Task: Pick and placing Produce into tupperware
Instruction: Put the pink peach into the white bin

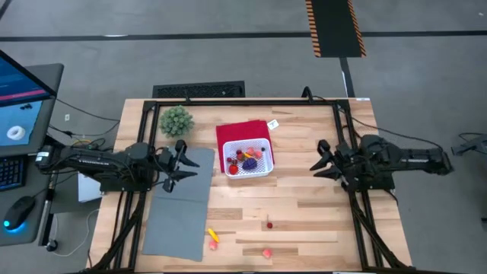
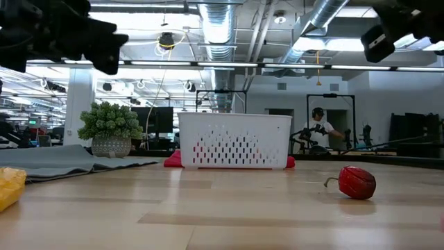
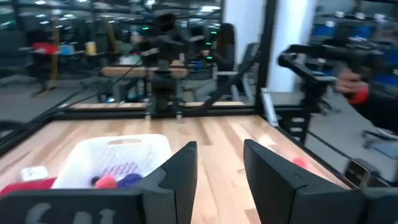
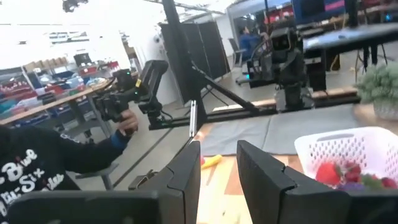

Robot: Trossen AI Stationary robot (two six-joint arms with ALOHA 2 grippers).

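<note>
Currently both arms sit parked at the bench edges, raised off the surface, nothing in either.

Tupperware (image 1: 249, 158): white latticed basket, mid-bench toward the far side, resting on a red cloth (image 1: 237, 131). Placement looks deliberate: roughly midway between the two arms, so either can reach it. Already holds several produce pieces (image 1: 246, 159), red and pink with one purple.

Produce left outside, all on the near part of the bench:
- yellow piece (image 1: 213, 235) and a pink one just off the grey mat (image 1: 179, 205) edge
- small red piece (image 1: 269, 224), well apart from the basket
- pink piece (image 1: 267, 252) near the front edge
The low view shows the red one (image 2: 356, 182) lying on its side with a stem sticking out. Judged: task partly done, four stragglers remain.

Left gripper (image 1: 185, 163): over the mat's far edge, pointed at the basket. Jaws apart by a moderate gap in its wrist view, bare wood visible between them; touching nothing.

Right gripper (image 1: 323, 161): opposite side, also facing the basket. Jaws likewise partly apart, empty, clear of the bench.

Green plant (image 1: 176, 120) at far left of the bench; not part of the task. A person shows in the room beyond.
</note>
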